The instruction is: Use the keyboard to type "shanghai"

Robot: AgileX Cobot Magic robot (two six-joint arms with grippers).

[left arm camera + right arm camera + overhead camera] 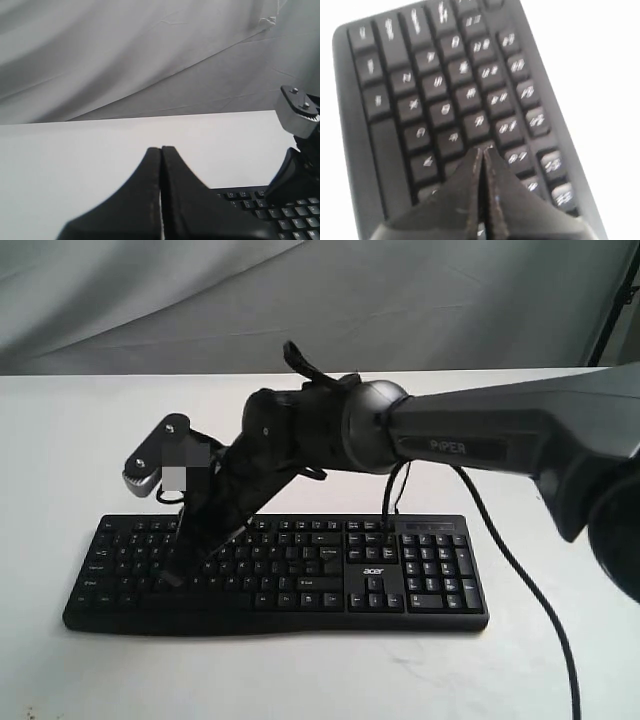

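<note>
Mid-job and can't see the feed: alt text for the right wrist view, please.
The right pincer, shut, points at keys of the keyboard; whether its tip touches one is unclear. Key legends are too blurred to read, and white table shows beside the keyboard.

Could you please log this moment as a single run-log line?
right gripper: shut, tip at letter keys of keyboard | left gripper: shut, over table beside keyboard | key legends: blurred
</note>
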